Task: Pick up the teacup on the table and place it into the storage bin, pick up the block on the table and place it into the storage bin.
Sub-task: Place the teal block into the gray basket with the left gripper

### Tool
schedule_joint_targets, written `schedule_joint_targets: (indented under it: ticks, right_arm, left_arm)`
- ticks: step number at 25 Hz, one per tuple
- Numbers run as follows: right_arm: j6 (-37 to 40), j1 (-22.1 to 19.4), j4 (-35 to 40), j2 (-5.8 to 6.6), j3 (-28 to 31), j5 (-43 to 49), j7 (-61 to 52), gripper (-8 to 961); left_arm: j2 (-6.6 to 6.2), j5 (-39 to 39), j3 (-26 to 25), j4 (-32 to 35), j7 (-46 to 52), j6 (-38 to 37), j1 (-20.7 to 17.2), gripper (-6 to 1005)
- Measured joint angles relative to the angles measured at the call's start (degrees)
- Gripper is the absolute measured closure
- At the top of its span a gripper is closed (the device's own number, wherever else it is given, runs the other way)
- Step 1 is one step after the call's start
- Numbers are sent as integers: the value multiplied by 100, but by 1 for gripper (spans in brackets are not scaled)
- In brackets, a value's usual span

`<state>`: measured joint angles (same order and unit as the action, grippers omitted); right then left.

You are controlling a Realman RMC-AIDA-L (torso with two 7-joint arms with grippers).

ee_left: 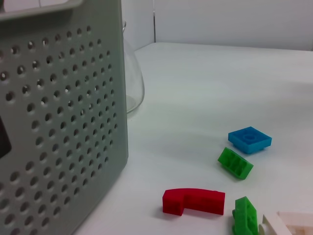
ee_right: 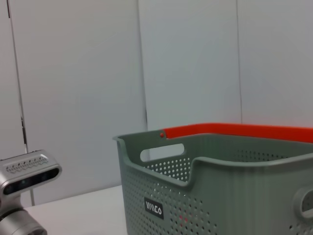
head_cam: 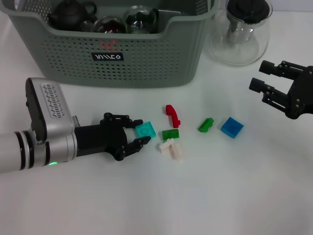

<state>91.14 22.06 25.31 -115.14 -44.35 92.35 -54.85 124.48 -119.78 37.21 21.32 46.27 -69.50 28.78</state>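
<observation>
Your left gripper sits low over the white table, its black fingers spread apart around a flat teal plastic block that lies between the fingertips; whether the pads touch it you cannot tell. Just past the fingertips, on the side away from the arm, lie a small dark green block and a white block, and a curved red plastic piece lies near them, toward the bin. Farther out the same way rest a bright green block and a square blue block, side by side.

The large grey-green perforated plastic storage bin stands beyond your left gripper, its small black label facing you. Inside it you can see a dark round teapot and two clear glass teacups. A clear glass carafe with a black lid stands just beside the bin, on your right arm's side.

Your right gripper hangs above the table with its fingers apart and nothing between them, well apart from the blocks; the carafe stands beyond it.
</observation>
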Motion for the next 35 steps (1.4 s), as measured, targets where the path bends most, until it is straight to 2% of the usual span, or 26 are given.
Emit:
schedule_joint_targets:
  ticks: [2, 6, 12, 15, 18, 21, 25, 28, 32, 35]
  right_arm:
    - [0, -1, 0, 0, 34, -5, 0, 449]
    - [0, -8, 0, -1, 107, 4, 0, 448]
    - [10, -9, -7, -13, 130, 5, 0, 448]
    - [5, -9, -9, -27, 129, 4, 0, 448]
    - [3, -5, -9, -39, 129, 3, 0, 448]
    - [1, 2, -9, -51, 129, 2, 0, 448]
    - [-1, 21, -14, -67, 134, 2, 0, 449]
    - [-1, 13, -17, -82, 136, 2, 0, 449]
    - [0, 3, -18, -104, 138, 2, 0, 449]
    - [0, 29, -18, -117, 138, 2, 0, 449]
  left_arm:
    - [1, 0, 1, 9, 22, -11, -6, 563]
    - [-29, -14, -13, 286, 482, -332, -93, 589]
    - [-136, -8, -90, 1679, 2104, -1923, -491, 581]
    - [-236, 127, -550, 2313, 2873, -2815, -492, 572]
    - [-370, 356, -1000, 2652, 3637, -3407, -290, 563]
    - [-589, 783, -1303, 2700, 4426, -3681, 50, 555]
    - [-817, 957, -1412, 2667, 5170, -3094, 578, 543]
    - [-970, 835, -1212, 2678, 5590, -2430, 927, 534]
    - [-1221, 223, -507, 2706, 6390, -1314, 1380, 523]
    - [-1279, -596, 38, 2709, 7011, -742, 1693, 514]
